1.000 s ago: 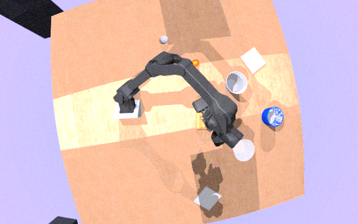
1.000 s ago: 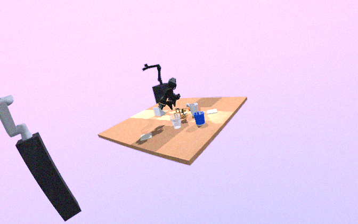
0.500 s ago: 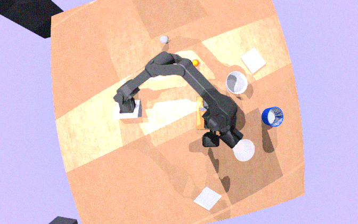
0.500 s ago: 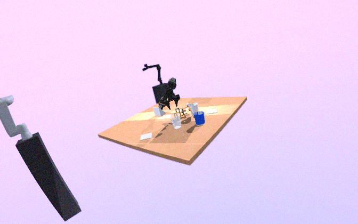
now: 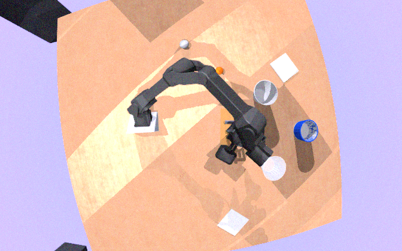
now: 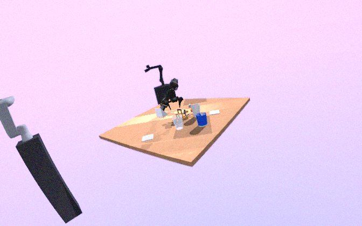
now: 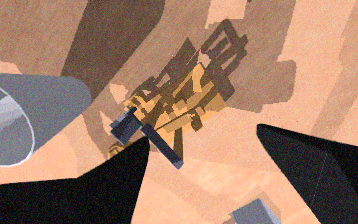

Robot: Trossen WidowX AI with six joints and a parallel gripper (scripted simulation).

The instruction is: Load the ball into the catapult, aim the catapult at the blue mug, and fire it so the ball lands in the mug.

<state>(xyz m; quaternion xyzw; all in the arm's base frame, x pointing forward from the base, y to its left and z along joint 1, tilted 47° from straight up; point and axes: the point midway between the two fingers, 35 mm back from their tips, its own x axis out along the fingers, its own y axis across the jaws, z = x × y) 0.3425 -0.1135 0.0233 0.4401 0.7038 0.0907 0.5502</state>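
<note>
The orange ball (image 5: 219, 70) (image 6: 191, 110) lies on the table beside the arm's upper links. The yellow-orange catapult (image 5: 224, 115) (image 7: 215, 107) is mostly hidden under the arm in the top view; the wrist view shows its frame and dark bars, with its cup end partly behind the left finger. The blue mug (image 5: 297, 133) (image 6: 202, 120) stands upright to the right of the catapult in the top view. My gripper (image 6: 175, 108) (image 7: 201, 135) is open and empty above the catapult, its left fingertip overlapping the catapult's edge beside a dark bar in the wrist view.
A grey cup (image 5: 265, 92) (image 6: 195, 108) (image 7: 50, 110) and a clear cup (image 5: 274, 170) (image 6: 178, 124) stand near the catapult. A grey ball (image 5: 184, 43) lies behind the arm. White tiles (image 5: 284, 67) (image 5: 233, 222) lie near the table's edges. A white block (image 6: 160, 112) is by the arm.
</note>
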